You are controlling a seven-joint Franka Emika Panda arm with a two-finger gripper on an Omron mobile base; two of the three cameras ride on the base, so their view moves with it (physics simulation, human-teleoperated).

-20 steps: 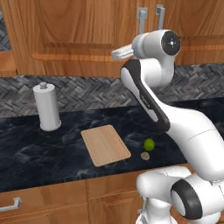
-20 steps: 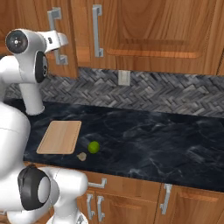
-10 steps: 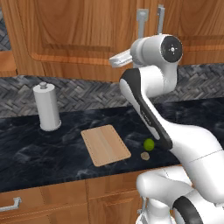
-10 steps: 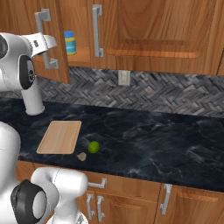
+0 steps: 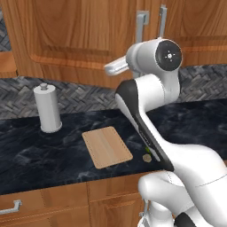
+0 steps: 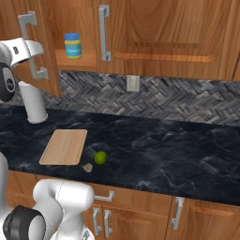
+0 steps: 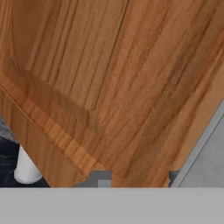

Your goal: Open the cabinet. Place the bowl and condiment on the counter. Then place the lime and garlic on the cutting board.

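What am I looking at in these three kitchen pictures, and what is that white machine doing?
It is a white robot arm on a driving base in a computer-drawn kitchen. Two pictures come from cameras behind it, left and right. The third looks along its tool, close to a brown wooden cabinet door. That door stands open, with the tool by its grey bar handle; whether it grips is unclear. Inside sits a small yellow jar with a blue lid. On the dark marbled counter are a light wooden cutting board, a green lime, a tan garlic lump and a white paper-towel roll.
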